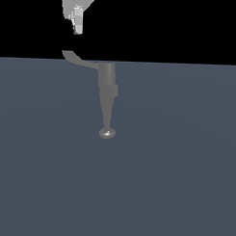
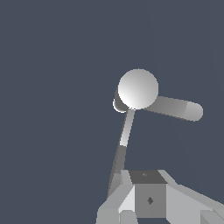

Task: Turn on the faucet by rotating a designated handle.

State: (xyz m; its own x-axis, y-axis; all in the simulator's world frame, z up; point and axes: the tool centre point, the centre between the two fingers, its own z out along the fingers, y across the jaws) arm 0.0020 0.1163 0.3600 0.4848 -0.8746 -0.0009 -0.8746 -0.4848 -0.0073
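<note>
Matte grey tapering faucet stands near the middle of the blue-grey bench; its thin, flat, curved grey handle juts toward the exterior view's left. The white claw hovers above the lever tip, apart from it, holding nothing; its opening cannot be told. Approach step, judged: next, descend beside the handle and push sideways; nothing obstructs.

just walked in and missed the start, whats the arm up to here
A simulated robot arm is going for a faucet, a grey tapering column ending in a shiny knob. Its white gripper hangs above the thin curved handle that sticks out toward the exterior view's left, with a visible gap between them. Nothing is gripped yet. Whether the fingers are open or shut cannot be told from these views.
</note>
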